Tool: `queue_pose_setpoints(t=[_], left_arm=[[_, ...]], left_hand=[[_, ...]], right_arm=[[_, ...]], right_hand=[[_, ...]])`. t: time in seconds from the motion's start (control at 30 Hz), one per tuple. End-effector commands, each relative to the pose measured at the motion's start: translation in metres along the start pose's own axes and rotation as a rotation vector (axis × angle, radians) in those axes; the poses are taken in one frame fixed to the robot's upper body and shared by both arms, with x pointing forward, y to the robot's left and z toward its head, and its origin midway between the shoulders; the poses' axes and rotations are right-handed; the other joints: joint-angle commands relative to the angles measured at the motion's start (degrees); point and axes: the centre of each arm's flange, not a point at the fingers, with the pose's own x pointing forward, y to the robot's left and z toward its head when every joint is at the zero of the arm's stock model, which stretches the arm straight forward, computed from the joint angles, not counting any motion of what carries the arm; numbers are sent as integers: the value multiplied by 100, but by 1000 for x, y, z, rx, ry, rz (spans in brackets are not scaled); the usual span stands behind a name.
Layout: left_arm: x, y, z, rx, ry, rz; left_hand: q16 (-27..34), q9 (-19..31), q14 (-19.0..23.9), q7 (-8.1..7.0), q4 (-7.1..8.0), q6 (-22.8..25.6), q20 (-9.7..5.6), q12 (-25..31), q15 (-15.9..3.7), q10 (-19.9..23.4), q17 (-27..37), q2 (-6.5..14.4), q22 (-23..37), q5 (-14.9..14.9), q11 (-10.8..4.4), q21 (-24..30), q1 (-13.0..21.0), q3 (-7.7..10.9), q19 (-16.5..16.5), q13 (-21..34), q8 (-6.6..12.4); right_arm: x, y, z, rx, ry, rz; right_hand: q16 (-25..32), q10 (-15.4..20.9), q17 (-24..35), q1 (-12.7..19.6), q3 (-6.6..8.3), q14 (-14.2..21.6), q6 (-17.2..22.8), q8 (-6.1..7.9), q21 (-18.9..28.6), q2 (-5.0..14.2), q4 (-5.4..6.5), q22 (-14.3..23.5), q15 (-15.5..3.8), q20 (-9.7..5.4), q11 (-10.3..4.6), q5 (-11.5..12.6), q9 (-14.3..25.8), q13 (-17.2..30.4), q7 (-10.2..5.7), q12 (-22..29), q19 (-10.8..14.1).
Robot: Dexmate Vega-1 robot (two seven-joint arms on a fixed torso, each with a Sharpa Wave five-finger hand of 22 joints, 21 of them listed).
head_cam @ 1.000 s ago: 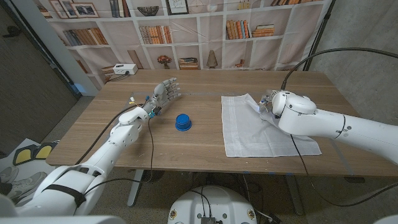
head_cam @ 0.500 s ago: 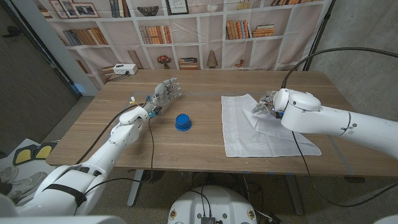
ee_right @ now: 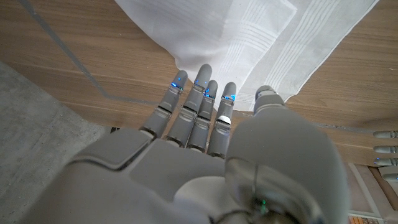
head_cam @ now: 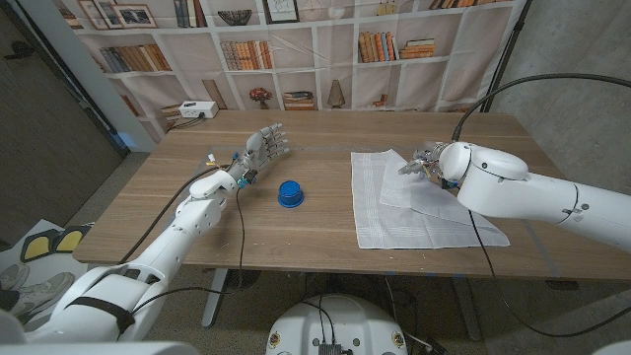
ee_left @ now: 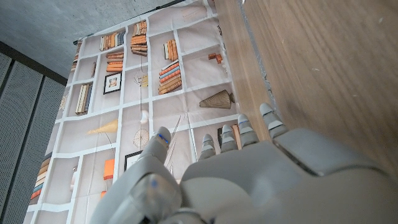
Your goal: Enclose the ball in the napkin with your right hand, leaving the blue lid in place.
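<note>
Right now my right hand (head_cam: 426, 164) is opening above the white napkin, holding nothing; a fold of the napkin (head_cam: 419, 202) lies laid over toward the cloth's middle. The napkin lies on the right half of the wooden table (head_cam: 197, 212); I cannot see the ball. The blue lid (head_cam: 289, 193) sits left of the napkin, well apart. My left hand (head_cam: 262, 148) stands beyond the lid, fingers spread, holding nothing.
</note>
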Motion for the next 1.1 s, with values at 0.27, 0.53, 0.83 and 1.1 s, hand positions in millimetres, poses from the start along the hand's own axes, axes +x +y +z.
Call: queue_pose_setpoints(t=[0.27, 0.53, 0.83, 1.1], left_arm=[[-6, -8, 5, 10, -14, -25], [-10, -10, 7, 18, -11, -35], [-11, -14, 7, 20, -17, -52], [-9, -17, 7, 18, -20, -59]], left_hand=[[18, -5, 23, -28, 0, -2, 31, -1, 24, -15, 15, 39, 22, -2, 55, -22, -29, 51, 60, 13, 28], [17, -5, 21, -27, -2, 5, 39, 0, 28, -11, 16, 37, 22, -2, 54, -25, -32, 53, 65, 13, 30], [14, -5, 14, -24, -2, 3, 38, -1, 29, -14, 17, 37, 23, -3, 54, -29, -35, 55, 62, 13, 28], [15, -5, 17, -25, -3, 3, 46, 1, 22, -9, 17, 32, 23, -4, 57, -31, -40, 53, 66, 13, 27]], right_arm=[[-53, 33, 25, -91, -46, -100], [-67, 55, 31, -129, -27, -152], [-82, 83, 35, -235, -7, -313], [-76, 118, 34, -375, 29, -427]], right_hand=[[-520, -954, -183, -123, -176, -1169, -660, -420, -226, -98, 1, 26, -299, 64, -24, 158, 41, 60, -45, -358, -339], [-1086, -1759, -478, -257, -284, -1942, -1339, -697, -470, -94, 57, 19, -121, 234, -89, 265, 58, -19, -156, -760, -763], [-1275, -2189, -543, -393, -507, -2361, -2123, -813, -824, -292, 68, 27, -43, 433, -199, 293, 76, -30, -99, -886, -1442], [-897, -1702, -396, 182, -449, -1833, -1854, -611, -889, -237, -248, 39, -415, 200, -389, 415, 87, 37, -362, -584, -1353]])
